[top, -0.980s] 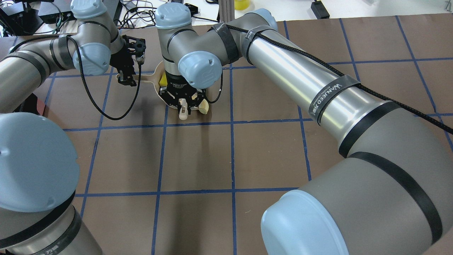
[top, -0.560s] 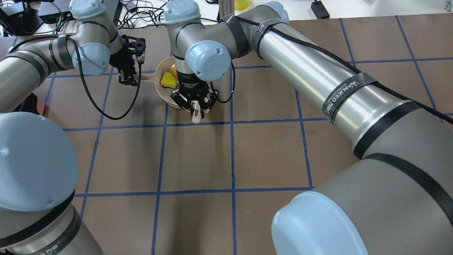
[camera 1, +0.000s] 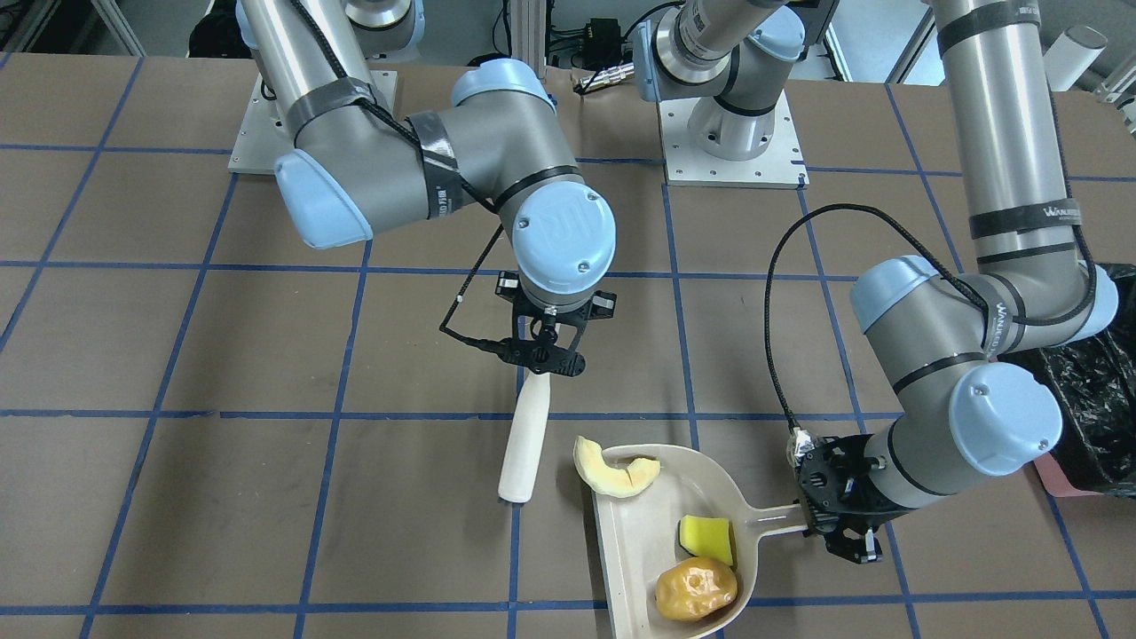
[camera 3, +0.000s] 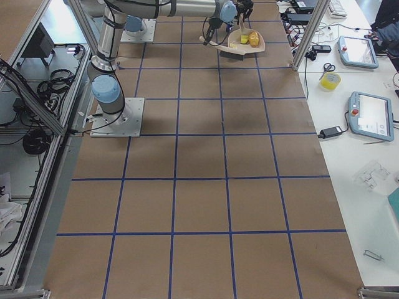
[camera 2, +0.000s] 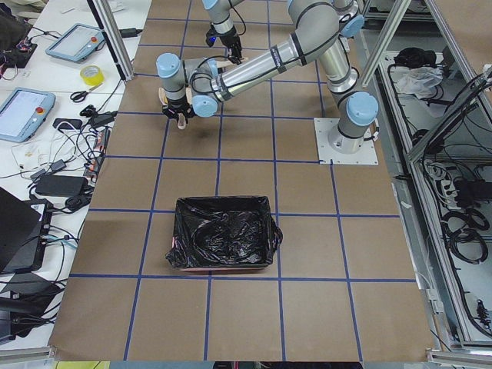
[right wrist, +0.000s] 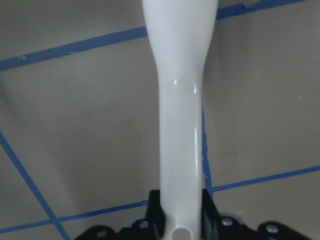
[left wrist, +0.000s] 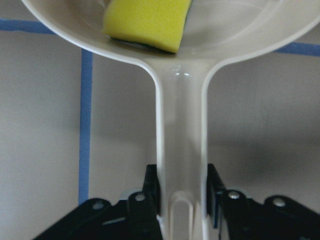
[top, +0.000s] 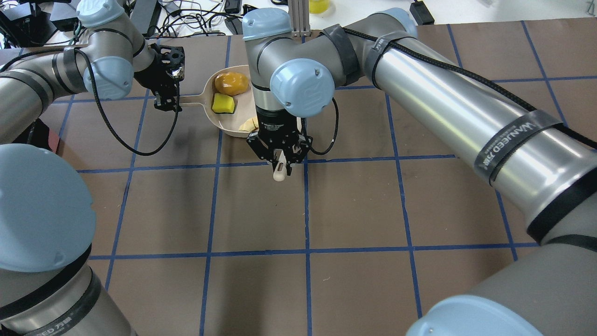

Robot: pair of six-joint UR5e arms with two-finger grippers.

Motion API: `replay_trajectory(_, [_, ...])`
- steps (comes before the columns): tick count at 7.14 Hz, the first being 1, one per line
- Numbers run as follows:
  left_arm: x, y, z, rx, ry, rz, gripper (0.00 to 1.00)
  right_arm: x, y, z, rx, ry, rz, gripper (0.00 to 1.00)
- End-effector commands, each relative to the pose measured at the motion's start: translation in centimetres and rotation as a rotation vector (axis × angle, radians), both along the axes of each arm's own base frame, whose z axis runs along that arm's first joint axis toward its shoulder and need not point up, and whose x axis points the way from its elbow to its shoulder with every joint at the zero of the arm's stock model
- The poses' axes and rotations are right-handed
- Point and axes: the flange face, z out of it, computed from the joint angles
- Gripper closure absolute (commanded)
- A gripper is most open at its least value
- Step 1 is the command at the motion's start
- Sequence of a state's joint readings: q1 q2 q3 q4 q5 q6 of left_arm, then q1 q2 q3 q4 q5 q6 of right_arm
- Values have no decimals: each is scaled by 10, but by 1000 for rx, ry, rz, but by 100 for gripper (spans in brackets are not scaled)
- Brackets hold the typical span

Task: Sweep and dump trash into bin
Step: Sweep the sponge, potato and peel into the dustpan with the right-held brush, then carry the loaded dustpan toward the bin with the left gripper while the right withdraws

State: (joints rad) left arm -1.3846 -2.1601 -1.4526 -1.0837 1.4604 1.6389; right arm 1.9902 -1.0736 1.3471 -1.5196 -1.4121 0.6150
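My left gripper [camera 1: 839, 524] is shut on the handle of a beige dustpan [camera 1: 639, 550], its handle held above the table. The orange-brown lump [camera 1: 697, 588] and the yellow wedge [camera 1: 706, 539] lie in the pan. The pale melon slice [camera 1: 612, 470] rests across the pan's open lip. My right gripper [camera 1: 541, 355] is shut on a white sweeper tool [camera 1: 524, 435] and holds it tip down on the table, just off the pan's mouth. The black-lined pink bin [camera 2: 223, 242] stands far along the table on my left side; its edge [camera 1: 1087, 390] shows beside my left arm.
The table is brown with blue tape grid lines [top: 305, 210]. Cables and devices [top: 196, 18] lie beyond the far edge. Tablets and a tape roll [camera 3: 329, 81] sit on a side bench. The arm bases [camera 1: 732, 133] stand at the robot's edge.
My right gripper has drawn the white tool back from the pan, toward the robot and rightward in the overhead view. The lump and the wedge now show uncovered in the pan. My left gripper keeps its hold.
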Motion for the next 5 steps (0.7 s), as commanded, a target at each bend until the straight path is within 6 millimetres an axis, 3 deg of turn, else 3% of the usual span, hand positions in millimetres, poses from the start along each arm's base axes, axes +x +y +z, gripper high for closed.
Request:
replay_trajectory(1, [4,0,0,-4,21,7,82,-77,-23,8,14,-10,-56,94])
replay_trajectory(3, [16,1,7,-8,23,22,83,-151,-55,0,5,-8,-22,95])
replay_trajectory(5, [75,7,19,-23,86,31,83,-193,-76,-5,-60,-64,75,96])
